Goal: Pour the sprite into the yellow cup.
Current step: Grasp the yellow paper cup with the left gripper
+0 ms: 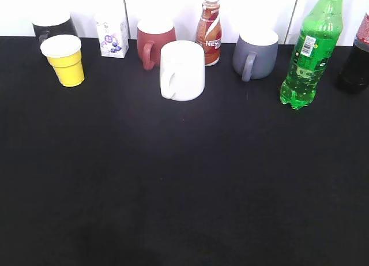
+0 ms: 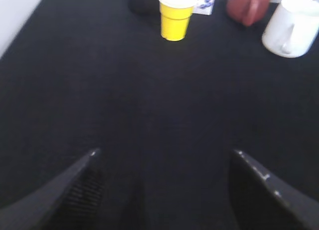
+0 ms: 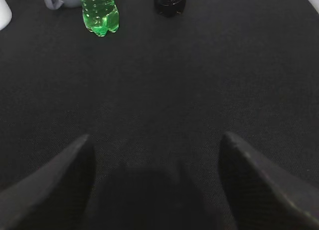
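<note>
The sprite (image 1: 309, 52), a tall green bottle, stands upright at the back right of the black table; its base shows at the top of the right wrist view (image 3: 99, 13). The yellow cup (image 1: 66, 61) stands upright at the back left, and shows in the left wrist view (image 2: 175, 15). My left gripper (image 2: 164, 152) is open and empty, high over the table, well in front of the cup. My right gripper (image 3: 155, 136) is open and empty, well in front of the bottle. Neither gripper shows in the exterior view.
Along the back stand a black mug (image 1: 52, 26), a small white carton (image 1: 112, 36), a red mug (image 1: 154, 42), a white mug (image 1: 182, 70), a brown Nestle bottle (image 1: 209, 32), a grey mug (image 1: 254, 53) and a dark cola bottle (image 1: 357, 58).
</note>
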Robot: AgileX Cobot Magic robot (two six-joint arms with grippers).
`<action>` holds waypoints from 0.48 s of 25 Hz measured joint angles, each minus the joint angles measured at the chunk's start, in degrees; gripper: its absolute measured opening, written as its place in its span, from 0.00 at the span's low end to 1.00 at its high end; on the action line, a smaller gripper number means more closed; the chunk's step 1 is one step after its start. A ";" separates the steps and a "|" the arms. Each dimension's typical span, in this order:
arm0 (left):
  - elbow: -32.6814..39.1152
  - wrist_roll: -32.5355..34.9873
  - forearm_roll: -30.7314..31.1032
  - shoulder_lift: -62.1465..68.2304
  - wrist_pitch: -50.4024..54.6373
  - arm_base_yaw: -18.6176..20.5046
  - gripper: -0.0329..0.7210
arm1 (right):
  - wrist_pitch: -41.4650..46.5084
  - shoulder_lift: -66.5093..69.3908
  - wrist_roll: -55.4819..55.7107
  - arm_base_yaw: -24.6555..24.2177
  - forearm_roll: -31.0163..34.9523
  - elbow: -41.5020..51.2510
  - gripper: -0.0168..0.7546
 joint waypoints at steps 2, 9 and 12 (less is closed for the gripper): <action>-0.84 0.00 -0.12 0.00 -2.22 0.00 0.82 | 0.00 0.00 0.00 0.00 0.00 0.00 0.78; 11.55 0.00 -0.02 10.75 -51.44 0.00 0.81 | 0.00 0.00 0.00 0.00 0.00 0.00 0.78; 19.45 0.00 0.19 25.84 -74.57 0.00 0.81 | 0.00 0.00 0.00 0.00 0.05 0.00 0.78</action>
